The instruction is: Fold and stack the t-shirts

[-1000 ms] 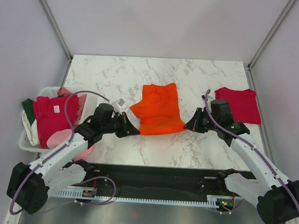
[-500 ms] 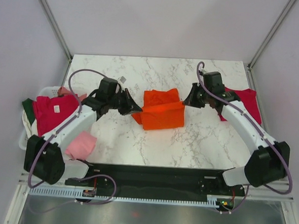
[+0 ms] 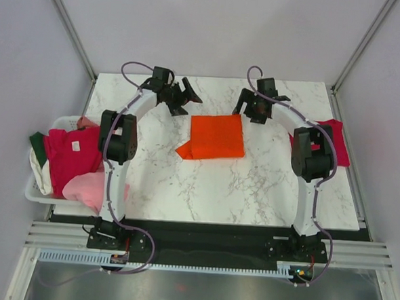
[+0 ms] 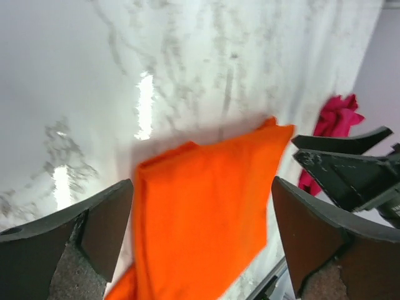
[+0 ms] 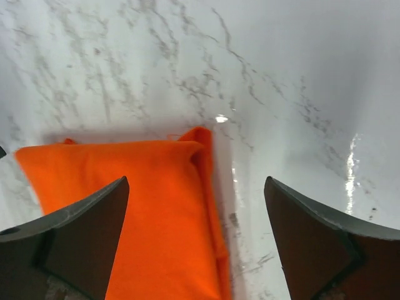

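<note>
One orange t-shirt [image 3: 216, 136], one crimson t-shirt [image 3: 341, 148]

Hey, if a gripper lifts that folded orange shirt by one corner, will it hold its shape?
Probably not. The orange shirt is thin cloth lying flat in loose layers, so it would likely droop and unfold. Cloth pokes out at its near left corner, suggesting a loose fold. Pushed across the smooth table, it may bunch rather than slide.
</note>
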Tool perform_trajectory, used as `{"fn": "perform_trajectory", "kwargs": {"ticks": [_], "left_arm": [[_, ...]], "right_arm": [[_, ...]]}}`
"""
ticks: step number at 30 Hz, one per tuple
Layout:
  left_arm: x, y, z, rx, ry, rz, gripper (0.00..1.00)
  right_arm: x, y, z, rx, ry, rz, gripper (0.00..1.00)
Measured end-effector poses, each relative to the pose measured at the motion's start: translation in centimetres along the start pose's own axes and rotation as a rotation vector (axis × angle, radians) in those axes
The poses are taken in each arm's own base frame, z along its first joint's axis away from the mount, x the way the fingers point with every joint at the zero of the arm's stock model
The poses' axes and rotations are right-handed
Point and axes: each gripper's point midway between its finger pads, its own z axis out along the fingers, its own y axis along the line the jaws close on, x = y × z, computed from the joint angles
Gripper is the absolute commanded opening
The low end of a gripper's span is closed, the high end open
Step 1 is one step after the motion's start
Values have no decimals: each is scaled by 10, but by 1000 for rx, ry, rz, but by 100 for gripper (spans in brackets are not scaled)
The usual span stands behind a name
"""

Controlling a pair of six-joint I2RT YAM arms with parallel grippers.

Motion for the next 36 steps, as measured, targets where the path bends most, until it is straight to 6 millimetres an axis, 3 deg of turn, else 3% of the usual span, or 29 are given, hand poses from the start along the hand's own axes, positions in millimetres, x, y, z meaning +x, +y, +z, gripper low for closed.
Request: {"fn": "perform_trajectory", "kwargs": {"ticks": [2,5,11,15,23,29,33,34,36], "left_arm": [[3,19,15,-29,24,-17,100],[15,36,17,-86,60,-23,99],[29,33,-3,-111,48,31,91],[44,34,-13,-125,50,45,89],[59,39,-4,-136,74,51,82],[72,44,9,-146,102,58,80],[76,41,14,-141,104,65,78],[76,41,14,-141,104,66,77],[76,41,15,-141,104,66,77]], "right_arm": [[8,-16,10,32,13,3,98],[11,-26,11,40,-3,-9,91],[15,-27,-1,-44,-27,-15,73],[17,-22,1,-103,-17,-13,71],[38,-18,21,-160,42,0,68],[37,-11,27,-175,43,-11,61],[37,-3,33,-183,45,-25,64],[38,-1,33,-183,45,-30,76],[35,2,33,-176,33,-40,84]]}}
